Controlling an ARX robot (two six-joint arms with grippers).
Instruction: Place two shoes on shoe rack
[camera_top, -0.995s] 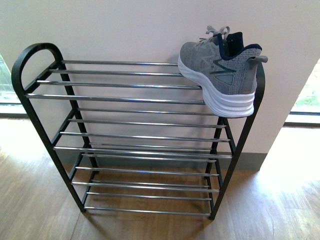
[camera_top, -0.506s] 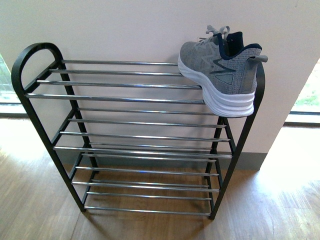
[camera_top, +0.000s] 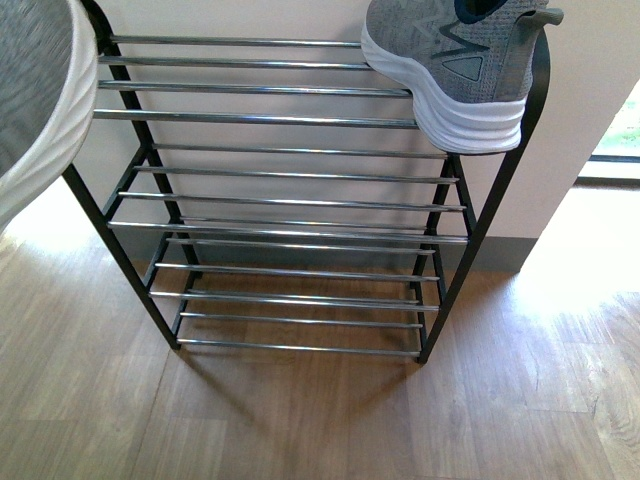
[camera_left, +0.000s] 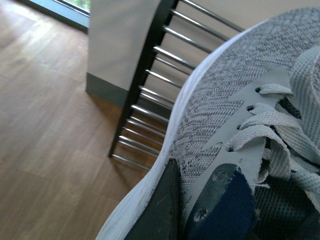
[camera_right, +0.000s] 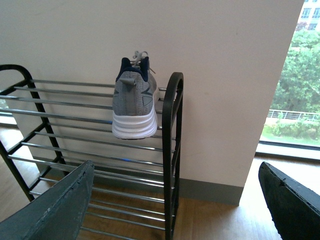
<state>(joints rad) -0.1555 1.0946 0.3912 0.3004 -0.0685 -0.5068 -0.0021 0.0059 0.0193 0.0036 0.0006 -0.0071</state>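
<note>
From the front, the rack (camera_top: 290, 118) stands against the wall (camera_top: 560, 120) on a wood floor (camera_top: 300, 420). The placed shoe (camera_top: 450, 60) sits on the top tier at the robot's right end, toe toward the wall and heel poking out past the front bar. The held shoe (camera_top: 35, 100) looms at the left edge, close to the camera and off the rack, beside its left end frame.

At the left wrist, the held shoe (camera_left: 225, 100) fills most of the view, laces up. The left end effector (camera_left: 192, 205) is clamped on it, one dark finger (camera_left: 160, 210) against the white sole edge and the other inside the shoe. The rack (camera_left: 150, 75) shows beyond.

At the right wrist, the right end effector (camera_right: 175, 210) has its fingers (camera_right: 60, 210) spread wide with nothing between them. The placed shoe (camera_right: 134, 105) shows heel-on, resting on the top bars just inside the rack (camera_right: 172, 125) end frame. A window (camera_right: 295, 75) is off to the side.
</note>
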